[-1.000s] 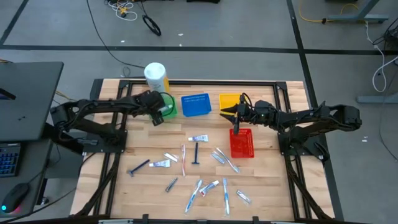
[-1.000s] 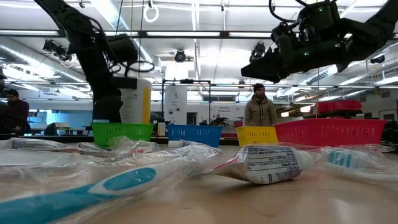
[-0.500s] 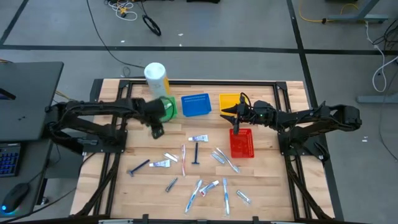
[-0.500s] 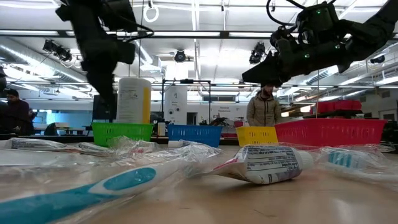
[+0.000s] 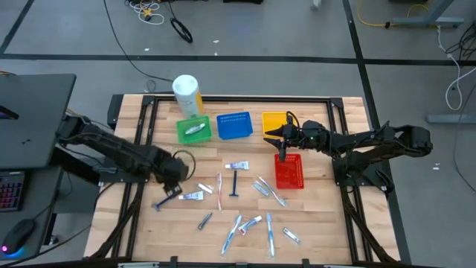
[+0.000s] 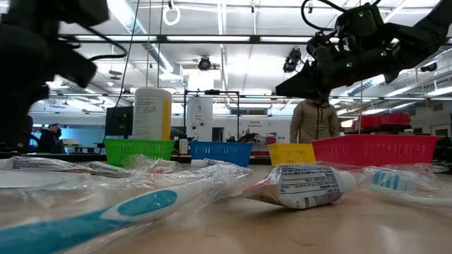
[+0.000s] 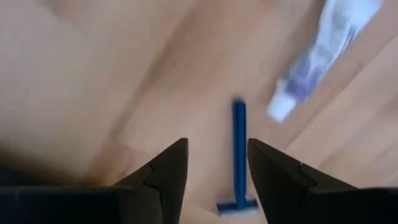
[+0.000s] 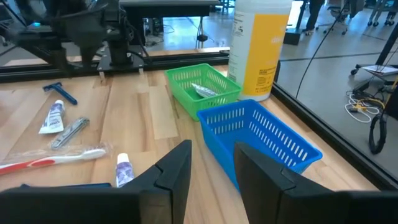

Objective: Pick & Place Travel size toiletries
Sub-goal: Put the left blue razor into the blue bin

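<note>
1. Left tool [image 5: 169,187] has swung away from the green basket [image 5: 193,130], where it hovered a second ago, and now hangs low over the near-left worktop [image 5: 312,223]. A small silver tube [image 5: 195,129] lies in that basket, so one drop-off looks done and the next pick is starting.
2. Left tool state: fingers apart, nothing held. In the left wrist view the blue razor [image 7: 237,163] lies flat on the wood, lined up with the gap between them; a white tube [image 7: 317,59] lies just beside it.
3. Right tool [image 5: 277,136] has barely moved: it hovers between the yellow basket [image 5: 274,119] and the red basket [image 5: 289,171], fingers parted, empty.
4. Remaining toiletries are scattered across the near half of the worktop: toothbrushes [image 5: 219,192], a dark razor [image 5: 235,183], more tubes [image 5: 237,165]. Most of the job is left.
5. Materials:
   - baskets are rigid open plastic mesh;
   - razor is thin hard plastic with a T-head;
   - tubes are soft and squeezable;
   - several items sit in crinkly clear wrap [image 6: 212,176], likely slippery;
   - worktop is smooth pale wood planks.
</note>
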